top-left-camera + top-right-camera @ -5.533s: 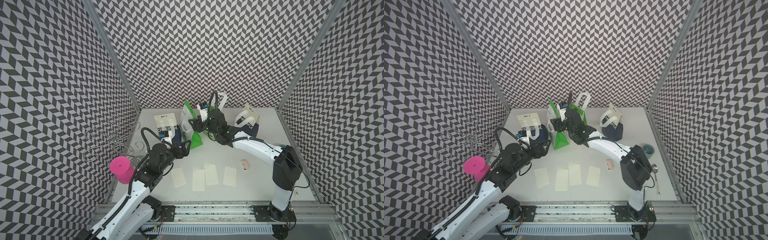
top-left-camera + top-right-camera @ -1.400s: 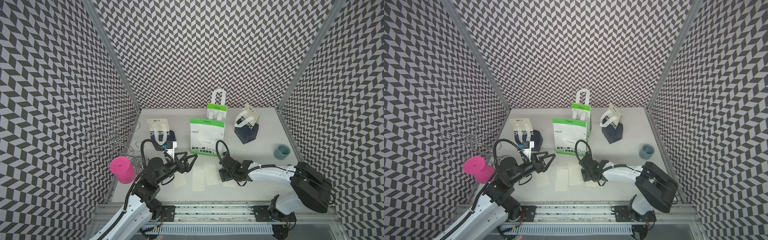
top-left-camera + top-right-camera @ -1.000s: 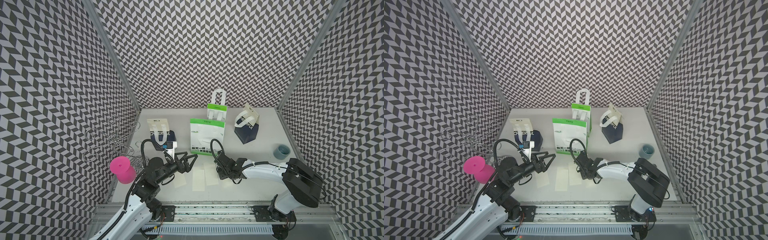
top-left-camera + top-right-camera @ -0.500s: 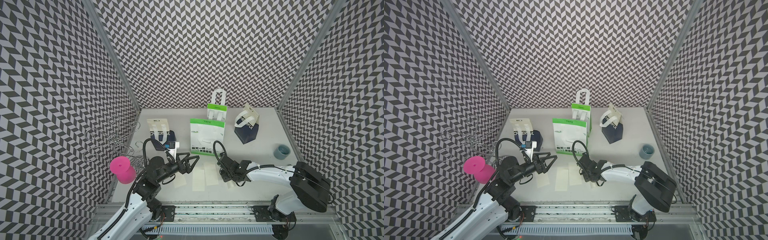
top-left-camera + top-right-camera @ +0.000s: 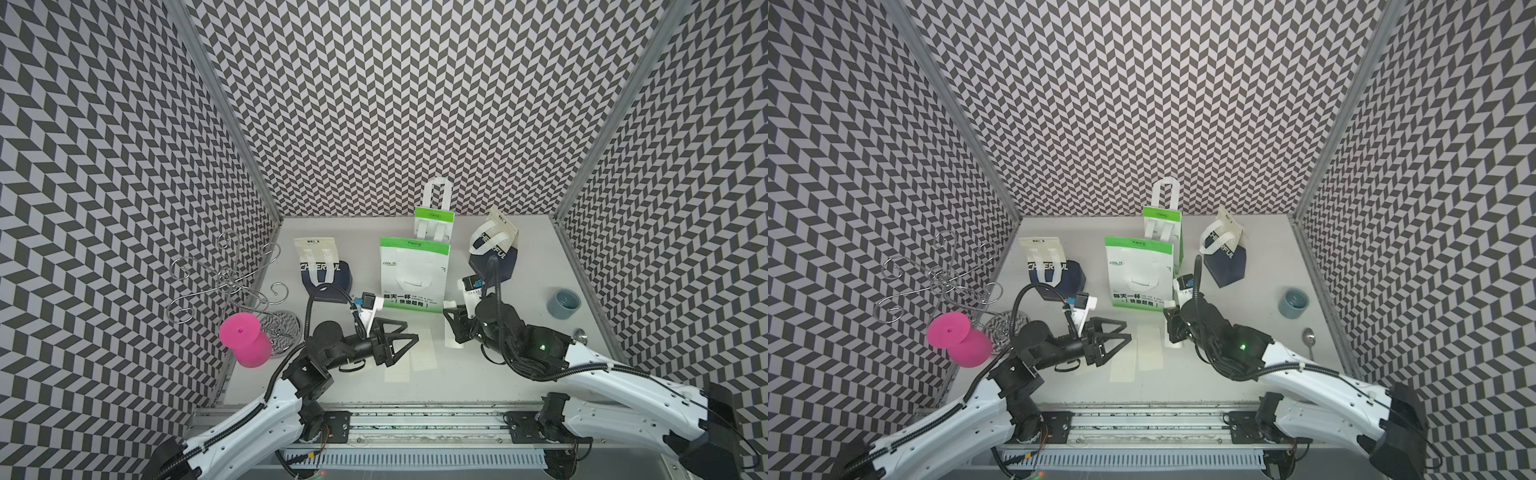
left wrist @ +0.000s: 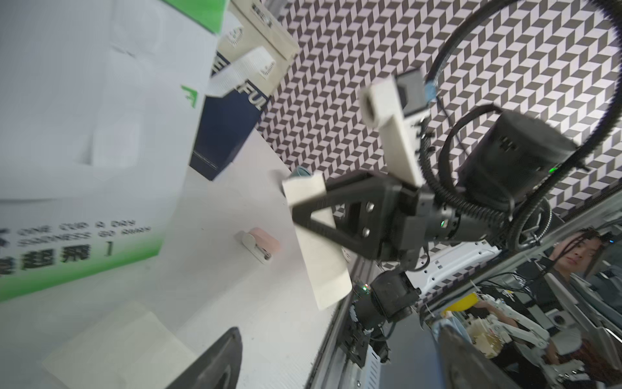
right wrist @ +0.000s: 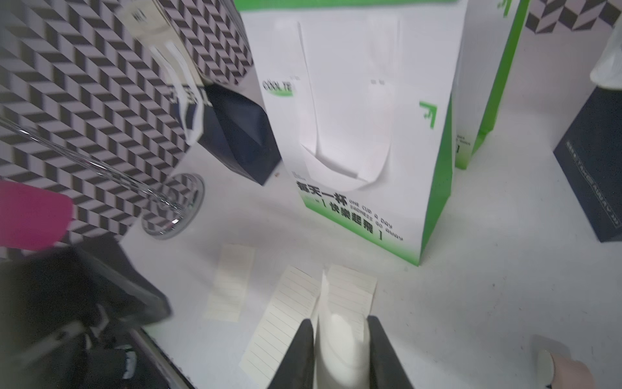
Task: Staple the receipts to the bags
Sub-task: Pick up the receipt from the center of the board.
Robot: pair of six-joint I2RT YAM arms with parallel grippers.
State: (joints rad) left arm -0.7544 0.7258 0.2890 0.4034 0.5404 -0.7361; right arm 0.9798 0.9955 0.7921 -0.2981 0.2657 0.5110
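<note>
My right gripper is shut on one of the receipts, a pale slip that curls between its jaws and hangs above the table. Three more receipts lie flat at the front; two show in a top view. My left gripper hovers open over the left one with nothing between its fingers. The bags stand behind: a green-and-white one in front, another at the back, and navy "CHEERFUL" ones at the left and right.
A small pink stapler lies on the table beside the right arm. At the left edge stand a pink cup and a wire hook stand. A blue-grey cup and a spoon are at the right.
My right gripper has closed on the rightmost receipt and raised it off the table. The left arm has moved sideways.
</note>
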